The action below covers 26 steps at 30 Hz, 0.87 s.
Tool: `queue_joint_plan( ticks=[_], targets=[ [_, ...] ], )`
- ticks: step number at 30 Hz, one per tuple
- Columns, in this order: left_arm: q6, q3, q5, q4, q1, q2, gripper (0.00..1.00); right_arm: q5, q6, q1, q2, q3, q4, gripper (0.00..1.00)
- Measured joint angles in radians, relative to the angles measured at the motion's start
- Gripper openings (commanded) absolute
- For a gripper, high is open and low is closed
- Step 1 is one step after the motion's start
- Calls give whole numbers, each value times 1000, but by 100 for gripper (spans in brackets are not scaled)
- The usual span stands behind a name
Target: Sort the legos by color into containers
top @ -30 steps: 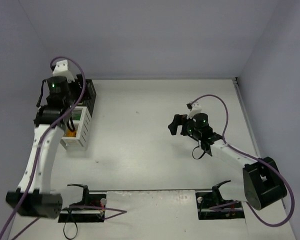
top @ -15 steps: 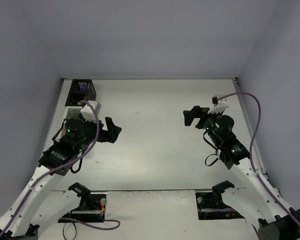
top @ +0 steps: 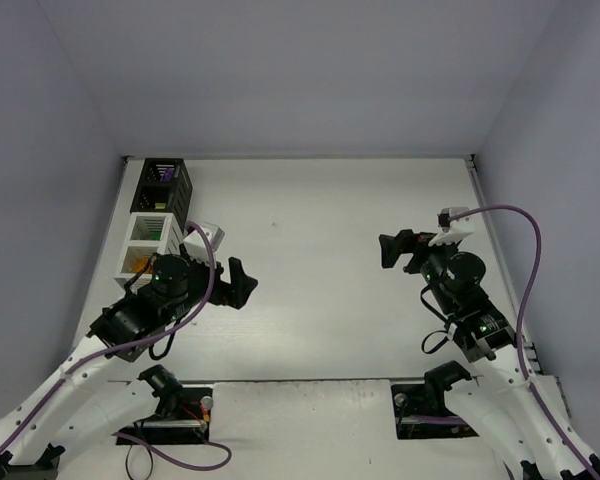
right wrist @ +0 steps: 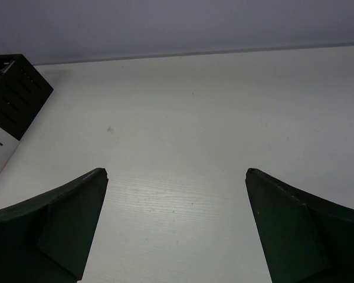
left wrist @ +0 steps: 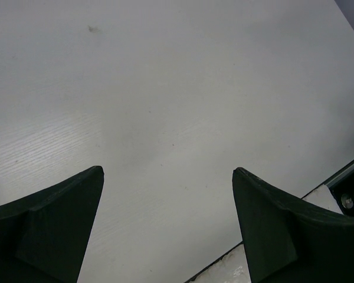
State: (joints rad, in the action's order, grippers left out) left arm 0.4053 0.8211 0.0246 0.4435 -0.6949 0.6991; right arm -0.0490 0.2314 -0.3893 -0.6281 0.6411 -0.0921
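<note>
The containers stand in a row at the far left: two black slatted bins, one with a purple lego inside and one with a yellow one, then two white bins. The nearest white bin holds yellow-orange legos. I cannot make out what is in the other white bin. No loose lego shows on the table. My left gripper is open and empty, to the right of the bins and above bare table. My right gripper is open and empty at the right. The right wrist view shows a black bin far left.
Grey walls close the table at the back and both sides. Two black mounts sit at the near edge by the arm bases. The table's near edge and a black bracket show in the left wrist view.
My left arm has drawn back from over the bins and come down and right, uncovering them. My right arm has swung right and up. Both grippers stay empty.
</note>
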Motion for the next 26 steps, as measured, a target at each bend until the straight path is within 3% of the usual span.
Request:
queue_joint_plan(
  ticks=[26],
  targets=[
    [4, 0, -33, 1, 0, 63, 83, -19, -16, 0, 9, -34, 13, 100]
  ],
)
